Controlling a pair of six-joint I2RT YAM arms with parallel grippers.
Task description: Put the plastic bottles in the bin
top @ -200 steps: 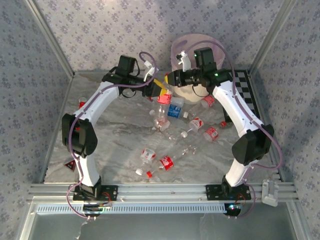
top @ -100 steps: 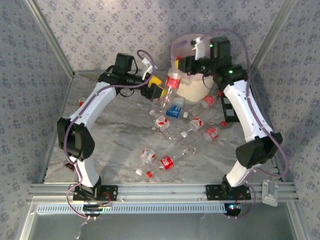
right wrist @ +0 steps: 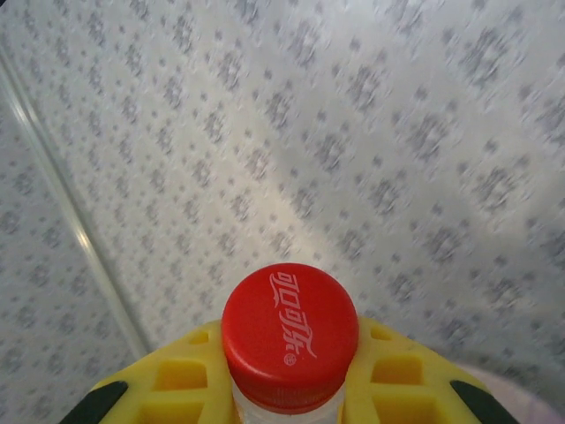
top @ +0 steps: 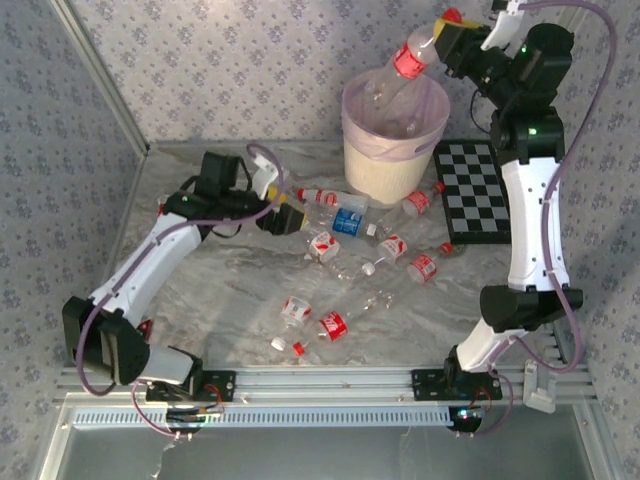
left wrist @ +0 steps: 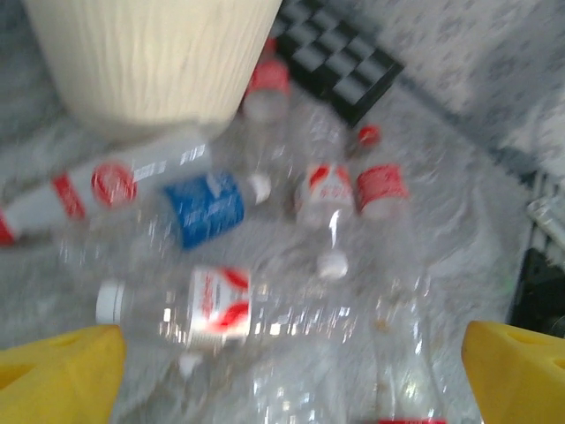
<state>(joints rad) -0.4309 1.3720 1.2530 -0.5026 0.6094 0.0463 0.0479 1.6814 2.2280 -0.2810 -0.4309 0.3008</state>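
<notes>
— Where's the bin?

— At the far side of the grey marbled tabletop (top: 230, 300): a round cream bin (top: 392, 165) with a pale lilac liner over its rim. A black-and-white chequered board (top: 478, 190) lies flat just beside it, on its right.

— And the arms?

— The right arm is raised high. Its right pincer (top: 455, 35) is pinching a clear held bottle (top: 402, 66) at the neck. The bottle is tilted, with its base pointing down into the bin's mouth. From the wrist I see the yellow fingers (right wrist: 181, 380) on either side of the neck, just under the red cap (right wrist: 290, 331).

— The other one?

— The left pincer (top: 296, 221) is well above the tabletop, near the middle. Its jaws are spread wide and there is nothing between them.

— What about the other bottles?

— The loose bottles (top: 331, 326) lie scattered between the bin and the arm bases, most on their sides with red labels. A blue-labelled bottle (left wrist: 205, 208) lies near the foot of the bin, and a white-capped bottle (left wrist: 212, 305) lies just ahead of the left pincer.
</notes>
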